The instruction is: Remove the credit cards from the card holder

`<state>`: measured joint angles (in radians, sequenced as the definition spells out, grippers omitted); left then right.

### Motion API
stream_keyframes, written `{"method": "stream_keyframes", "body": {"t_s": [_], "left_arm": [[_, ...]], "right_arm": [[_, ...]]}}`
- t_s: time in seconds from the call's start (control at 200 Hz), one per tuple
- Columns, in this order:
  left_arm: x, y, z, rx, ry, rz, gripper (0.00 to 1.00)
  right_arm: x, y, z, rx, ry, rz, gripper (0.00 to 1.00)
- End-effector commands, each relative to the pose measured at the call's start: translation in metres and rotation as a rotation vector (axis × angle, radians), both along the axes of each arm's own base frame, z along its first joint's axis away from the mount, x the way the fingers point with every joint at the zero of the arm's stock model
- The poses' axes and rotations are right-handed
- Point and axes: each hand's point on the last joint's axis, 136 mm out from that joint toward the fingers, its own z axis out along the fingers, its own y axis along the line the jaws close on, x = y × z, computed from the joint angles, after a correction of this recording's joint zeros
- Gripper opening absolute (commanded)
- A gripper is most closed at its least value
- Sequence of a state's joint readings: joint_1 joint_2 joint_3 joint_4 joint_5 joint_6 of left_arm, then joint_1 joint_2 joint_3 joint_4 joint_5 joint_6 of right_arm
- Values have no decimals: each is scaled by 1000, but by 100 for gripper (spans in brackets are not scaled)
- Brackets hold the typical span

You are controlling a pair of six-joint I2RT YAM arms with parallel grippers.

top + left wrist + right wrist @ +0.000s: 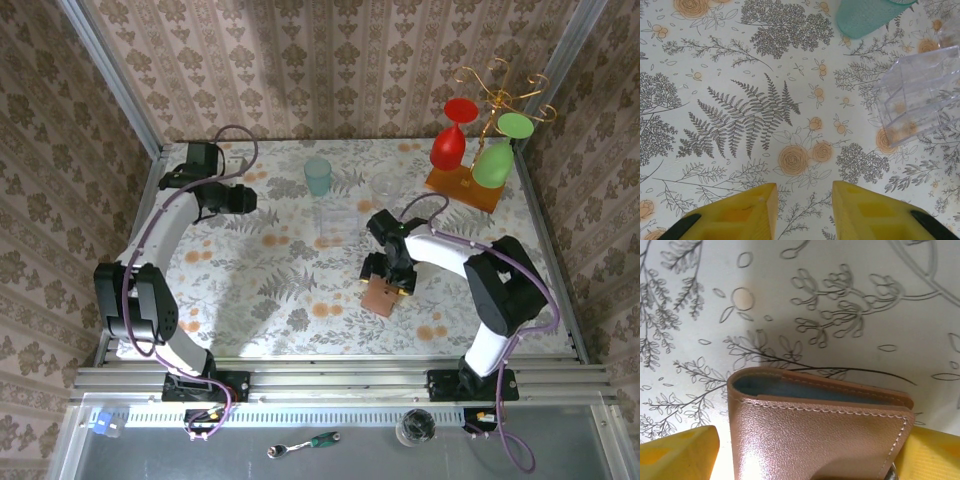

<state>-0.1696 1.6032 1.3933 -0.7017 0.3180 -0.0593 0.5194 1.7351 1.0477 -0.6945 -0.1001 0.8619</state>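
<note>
**Operator:** Which step am I on?

**Spotter:** The first, I'd say: securing the card holder (815,440). It lies folded on the desk (270,290), right of centre, with the grey-blue lining showing along its far edge. The credit cards are hidden inside the fold, so none is out yet.

**Operator:** And my right end effector (392,272)?

**Spotter:** It's low over the holder and released, with a yellow pad on either side. A sliver of desk shows between the left pad (680,452) and the leather. Whether the right pad (935,455) touches the leather, I can't tell.

**Operator:** The left one?

**Spotter:** Your left end effector (802,210) is released and empty, over bare desk well apart from the holder, near a clear plastic box (920,95).

**Operator:** Next?

**Spotter:** You'd likely close squarely on the holder's edges without pressing the fold flat. Then bring the left arm across to open it.
</note>
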Motion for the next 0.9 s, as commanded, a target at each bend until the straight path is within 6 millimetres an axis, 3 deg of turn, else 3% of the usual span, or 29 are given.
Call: {"method": "stream_keyframes", "body": {"t_s": [0.0,0.295,0.455,0.625,0.895], "left_arm": [[-4,-4,11,-47,-22,8,36],[-9,-1,19,-58,-48,73,41],[-24,-8,22,-124,-69,95,41],[-45,-18,13,-118,-67,100,41],[-79,-35,-17,-178,-7,156,41]], "right_arm": [[-3,8,-5,-36,21,43,85],[2,34,0,-86,2,195,80],[9,56,4,-77,-19,272,77],[15,78,6,-66,-32,347,69],[25,103,11,-35,-66,389,68]]}}
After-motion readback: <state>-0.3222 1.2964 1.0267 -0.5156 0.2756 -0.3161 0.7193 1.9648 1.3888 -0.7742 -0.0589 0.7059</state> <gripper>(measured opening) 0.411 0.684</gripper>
